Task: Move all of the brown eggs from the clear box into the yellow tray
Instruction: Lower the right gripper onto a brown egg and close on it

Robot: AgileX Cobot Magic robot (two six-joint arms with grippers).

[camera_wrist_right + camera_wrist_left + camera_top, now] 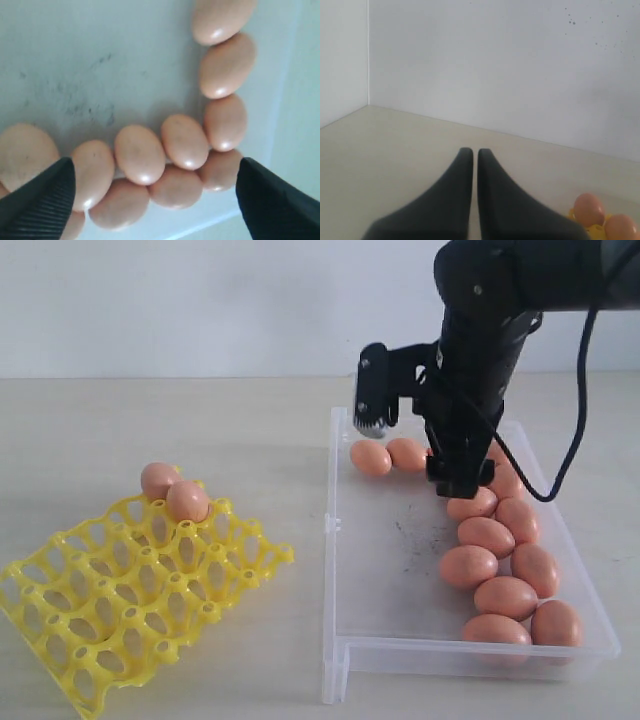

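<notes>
Yellow tray (100, 580), openwork plastic grid, sits well off from the right jaws. Two eggs (187, 501) in it lie well away from the left jaws, which are together and empty. Right arm (490, 320) reaches down into the clear box (385, 570), jaws wide apart, ribbed pads (45, 205). Smooth matte brown eggs (139, 154) are clustered below and between them.

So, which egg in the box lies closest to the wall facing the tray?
The outer egg of the far pair; the rest crowd the other side.
</notes>
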